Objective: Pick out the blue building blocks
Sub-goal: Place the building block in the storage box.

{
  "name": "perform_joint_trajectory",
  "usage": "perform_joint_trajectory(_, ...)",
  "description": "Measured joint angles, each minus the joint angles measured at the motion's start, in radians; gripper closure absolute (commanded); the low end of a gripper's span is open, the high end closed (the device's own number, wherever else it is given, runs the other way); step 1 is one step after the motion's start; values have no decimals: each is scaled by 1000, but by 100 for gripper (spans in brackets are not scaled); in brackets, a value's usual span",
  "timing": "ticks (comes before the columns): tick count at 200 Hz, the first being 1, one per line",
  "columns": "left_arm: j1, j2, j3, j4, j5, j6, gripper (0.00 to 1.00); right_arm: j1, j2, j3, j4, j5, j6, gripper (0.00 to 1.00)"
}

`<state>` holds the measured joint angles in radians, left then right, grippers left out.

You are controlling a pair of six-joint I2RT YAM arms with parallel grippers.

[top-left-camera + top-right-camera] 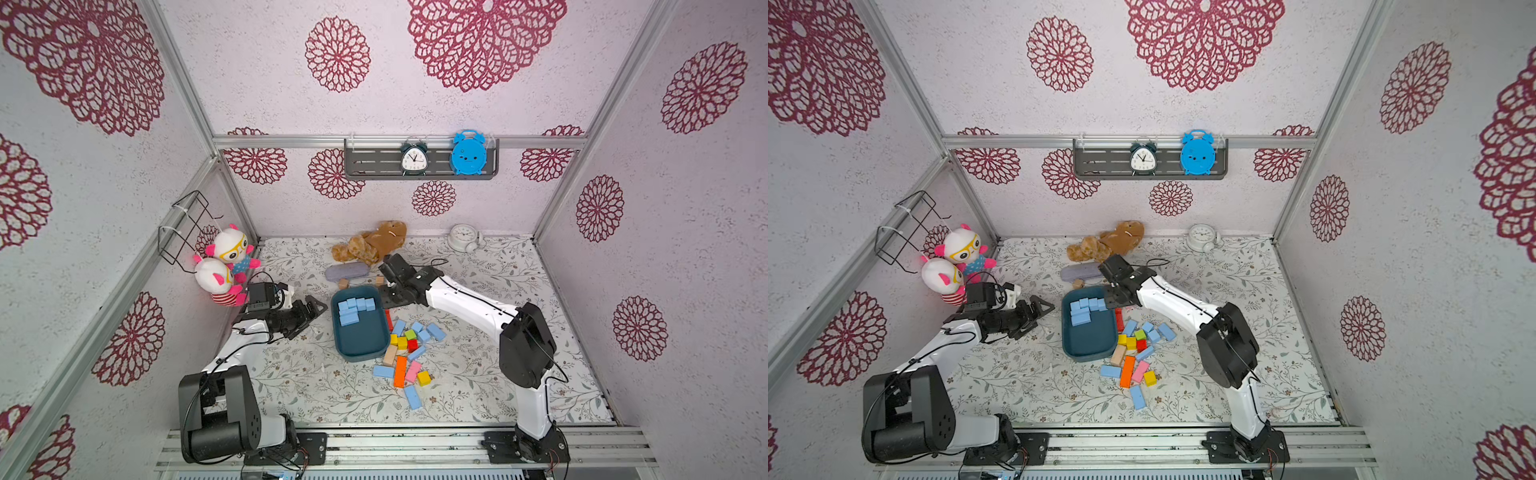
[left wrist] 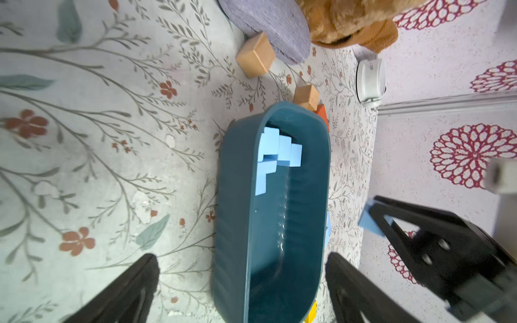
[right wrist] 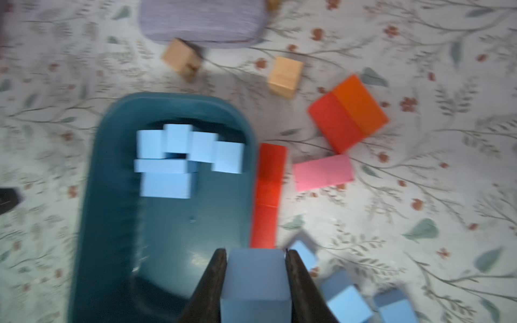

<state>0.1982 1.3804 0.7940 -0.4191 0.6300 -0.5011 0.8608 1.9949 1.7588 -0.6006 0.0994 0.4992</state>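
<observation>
Now holding a blue block (image 3: 256,282) clamped in the right gripper (image 3: 256,251) at the tray's (image 3: 92,195) far right rim, with the left gripper (image 2: 242,258) spread empty left of it. Risks bouncing off that rim onto the tabletop (image 3: 419,195) if released too early.

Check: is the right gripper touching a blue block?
Touching. The right wrist view shows the right gripper shut on a blue block, both fingers flush against its sides, no gap.
</observation>
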Motion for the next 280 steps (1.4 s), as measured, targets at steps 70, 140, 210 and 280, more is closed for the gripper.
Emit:
perform_joint_trajectory(70, 34, 0, 0, 3, -18, -2, 4, 98, 229, 134, 73, -64, 117, 72)
perform_joint_trajectory(140, 51, 3, 0, 14, 38, -2, 4, 103, 268, 57, 185, -115, 229, 69)
perform_joint_trajectory(210, 63, 3, 0, 14, 43, -4, 4, 115, 270, 29, 296, -163, 303, 57)
perform_joint_trajectory(280, 69, 3, 0, 14, 56, -4, 4, 116, 253, -36, 354, -182, 326, 52)
